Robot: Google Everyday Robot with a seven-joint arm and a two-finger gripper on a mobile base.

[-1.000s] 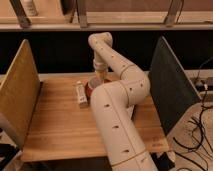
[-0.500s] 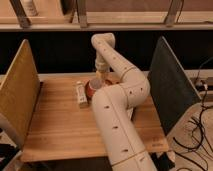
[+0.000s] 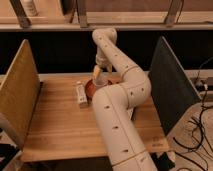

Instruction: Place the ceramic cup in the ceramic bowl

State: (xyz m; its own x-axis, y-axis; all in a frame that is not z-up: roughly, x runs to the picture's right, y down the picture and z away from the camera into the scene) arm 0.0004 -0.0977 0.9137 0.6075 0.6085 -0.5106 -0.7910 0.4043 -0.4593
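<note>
At table rear | gripper (image 3: pixel 101 71) appears open above small off-white handleless ceramic cup (image 3: pixel 99 80), resting in shallow orange-red ceramic bowl (image 3: pixel 90 90) | risk: bumping it could tip cup against rim | slim white tube-shaped bottle (image 3: pixel 81 94) beside bowl.

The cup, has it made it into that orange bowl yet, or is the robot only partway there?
In the bowl, it seems. Done: the ceramic cup is off the table, let go and sitting in the ceramic bowl. In hand: the gripper hangs above the bowl, beside the white bottle. Left: nothing more for the cup.
</note>
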